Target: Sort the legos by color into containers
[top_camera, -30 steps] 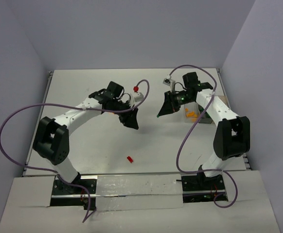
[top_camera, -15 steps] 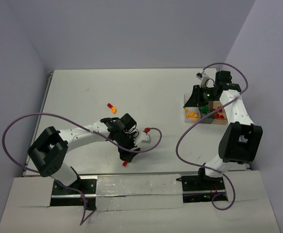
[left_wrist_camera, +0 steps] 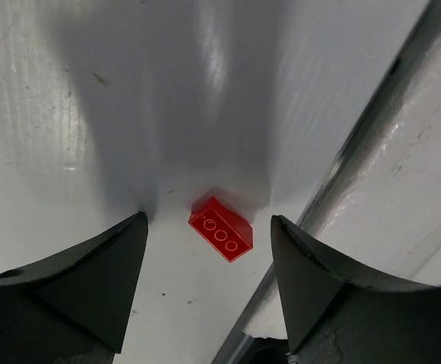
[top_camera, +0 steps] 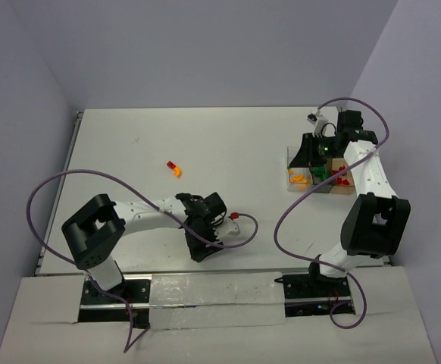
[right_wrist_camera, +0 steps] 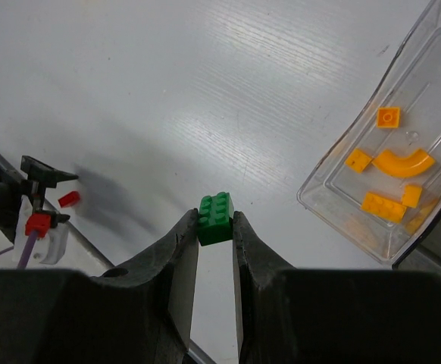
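Observation:
A small red lego [left_wrist_camera: 220,228] lies on the white table by the front edge, between the spread fingers of my left gripper [left_wrist_camera: 207,220], which is open and touches nothing. In the top view that gripper [top_camera: 200,250] covers the brick. My right gripper [right_wrist_camera: 215,225] is shut on a green lego [right_wrist_camera: 215,218], held in the air beside the containers [top_camera: 290,161]. The nearest clear bin [right_wrist_camera: 320,199] holds several orange pieces [right_wrist_camera: 402,161]. The other bins show green [top_camera: 320,173] and red [top_camera: 342,180] pieces. A red and an orange lego [top_camera: 174,167] lie together at mid-table.
A metal rail [left_wrist_camera: 372,136] runs along the table's front edge, close to the left gripper. Purple cables [top_camera: 54,189] loop out from both arms. Grey walls close the table in on three sides.
The left arm swung from mid-table down to the front edge, and its jaws spread around the red lego. The right arm carried the green lego to the containers, then held still.

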{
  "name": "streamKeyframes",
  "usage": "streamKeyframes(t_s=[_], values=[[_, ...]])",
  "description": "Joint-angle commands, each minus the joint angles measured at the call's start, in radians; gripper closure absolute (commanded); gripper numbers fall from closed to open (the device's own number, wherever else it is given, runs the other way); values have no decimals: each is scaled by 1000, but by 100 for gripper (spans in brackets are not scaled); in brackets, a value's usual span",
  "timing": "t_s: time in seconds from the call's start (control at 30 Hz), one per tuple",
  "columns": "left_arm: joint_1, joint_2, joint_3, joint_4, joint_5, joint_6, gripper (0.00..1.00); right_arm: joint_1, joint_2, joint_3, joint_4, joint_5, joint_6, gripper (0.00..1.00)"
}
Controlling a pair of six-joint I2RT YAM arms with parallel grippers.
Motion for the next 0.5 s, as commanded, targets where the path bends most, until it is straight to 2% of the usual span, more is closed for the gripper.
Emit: streamKeyframes(t_s=[0.0,0.17,0.23,0.33,0.47], values=[[-20,75,70,-108,-38,-119,23,-10,-44,49,-12,2,-14,100],[-42,115,71,-125,-68,-142,23,-12,-38,53,-11,-5,-12,100],[-43,131,78,-129,-75,-144,29,-13,-36,57,-11,-5,-12,100],[-54,139,76,-140,-79,-143,42,-16,-36,61,-15,5,-14,100],[-77,136,63,-141,-103,-140,53,-19,-31,71,-20,5,-16,100]])
